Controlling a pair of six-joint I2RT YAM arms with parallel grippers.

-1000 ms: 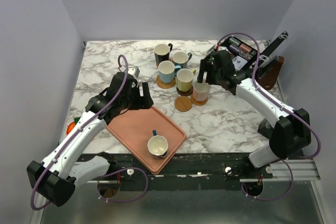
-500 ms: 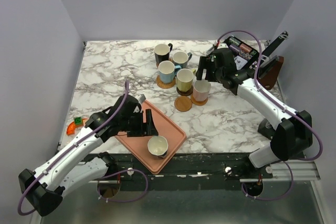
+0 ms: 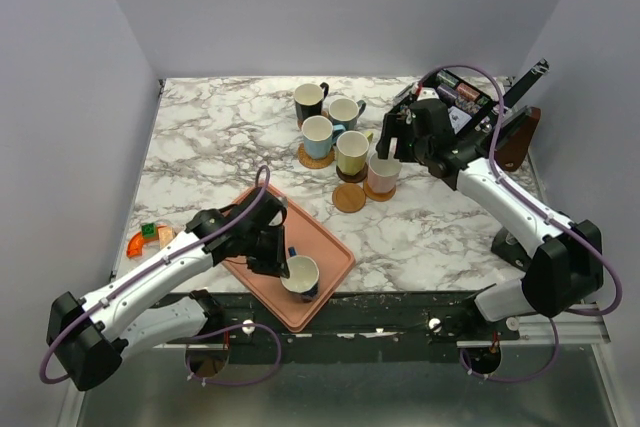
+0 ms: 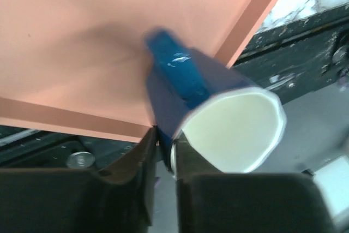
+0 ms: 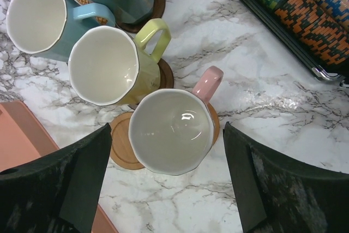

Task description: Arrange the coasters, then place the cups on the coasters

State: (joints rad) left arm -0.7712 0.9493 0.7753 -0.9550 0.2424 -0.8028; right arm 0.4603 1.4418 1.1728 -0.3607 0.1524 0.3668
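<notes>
Left hand [image 4: 163, 141] newly down over tray [image 4: 82, 36], pinching upright blue cup [image 4: 185, 80], handle pointing away

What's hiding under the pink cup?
A round tan coaster sits under the pink cup. Only its edge peeks out around the bottom. The cup covers the coaster's middle, so that part cannot be seen.

Pretty clearly a robotics lab test cell, not anyone's kitchen. The marble-print table [image 3: 200, 137] is boxed in by blank pale walls [image 3: 60, 67]. Two robot arms [image 3: 150, 277] sit bolted to a black metal frame [image 3: 400, 312] at 6 o'clock, purple cables [image 3: 458, 68] looping off them, with a black box of gear [image 3: 465, 95] at 2 o'clock.
</notes>
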